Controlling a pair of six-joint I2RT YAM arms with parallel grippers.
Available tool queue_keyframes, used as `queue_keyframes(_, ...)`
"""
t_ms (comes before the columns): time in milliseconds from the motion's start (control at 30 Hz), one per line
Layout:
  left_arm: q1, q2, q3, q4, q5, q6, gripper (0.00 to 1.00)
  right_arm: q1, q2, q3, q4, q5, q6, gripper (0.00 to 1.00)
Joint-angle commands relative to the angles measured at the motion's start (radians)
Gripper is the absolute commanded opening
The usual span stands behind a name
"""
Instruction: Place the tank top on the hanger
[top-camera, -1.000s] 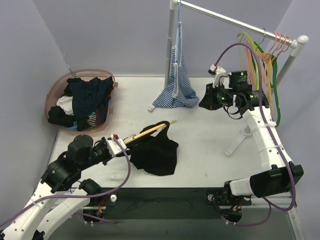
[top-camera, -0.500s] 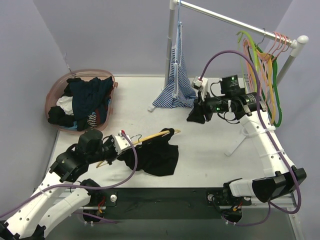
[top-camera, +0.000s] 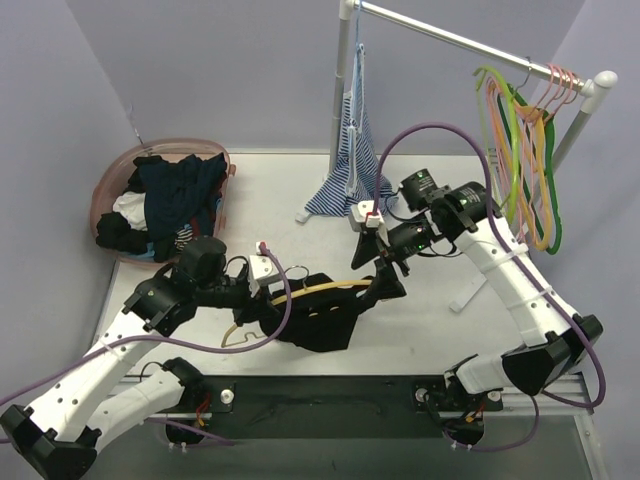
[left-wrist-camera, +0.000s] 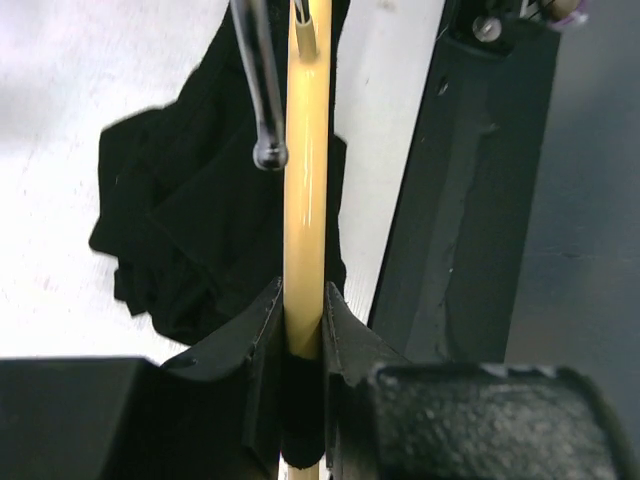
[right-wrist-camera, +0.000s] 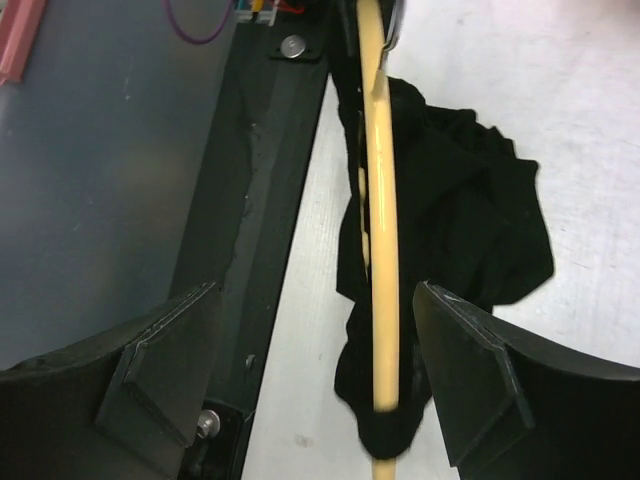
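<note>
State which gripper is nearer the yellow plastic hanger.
Left. The left gripper is clamped on the bar of the yellow plastic hanger; the right gripper stands open around its other end, gaps either side.

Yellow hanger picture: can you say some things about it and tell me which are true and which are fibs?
1. The left hand pinches the yellow hanger. True.
2. The right hand is squeezed shut on the hanger. False: its fingers stand open, one on each side of the hanger.
3. The black tank top is inside the pink basket. False: it lies on the table.
4. The pink basket holds a pile of clothes. True.
</note>
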Motion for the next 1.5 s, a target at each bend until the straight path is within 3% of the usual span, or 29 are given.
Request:
queue_keyframes(0,0.005,0.028,0.101,0.102,0.145,0.012,0.00,0.046,0.034,-0.005,-0.074,0.000,-0.087,0.78)
queue_keyframes(233,0.005,0.095,0.168,0.030,0.194,0.096,0.00,0.073,0.035,-0.022,-0.076,0.025,-0.067,0.71)
queue_keyframes(433,0.003,0.141,0.242,-0.029,0.159,0.167,0.00,0.112,0.032,-0.044,-0.091,0.030,-0.051,0.51)
queue_keyframes(533,0.003,0.158,0.254,-0.024,0.157,0.172,0.00,0.112,0.015,-0.061,-0.093,0.034,-0.052,0.30)
queue_keyframes(567,0.003,0.161,0.256,-0.024,0.157,0.172,0.00,0.113,0.006,-0.067,-0.093,0.037,-0.051,0.09)
queue_keyframes(600,0.003,0.167,0.259,-0.021,0.157,0.167,0.00,0.112,0.001,-0.071,-0.093,0.043,-0.044,0.00)
queue_keyframes(767,0.006,0.163,0.269,0.049,0.102,0.126,0.00,0.092,-0.052,-0.081,-0.047,0.121,0.092,0.00)
queue_keyframes(867,0.010,0.111,0.251,0.129,-0.020,0.063,0.34,0.034,-0.098,-0.096,-0.021,0.152,0.192,0.00)
queue_keyframes(900,0.017,0.095,0.242,0.151,-0.048,0.035,0.56,0.023,-0.110,-0.102,-0.022,0.181,0.212,0.00)
queue_keyframes(1033,0.034,0.005,0.207,0.218,-0.180,-0.002,0.73,-0.071,-0.183,-0.133,-0.021,0.220,0.270,0.00)
queue_keyframes(1233,0.040,-0.098,0.165,0.182,-0.309,-0.005,0.76,-0.264,-0.305,-0.186,-0.019,0.237,0.336,0.00)
queue_keyframes(1467,0.040,-0.201,0.075,0.178,-0.337,-0.069,0.77,-0.508,-0.403,-0.130,-0.039,0.222,0.379,0.00)
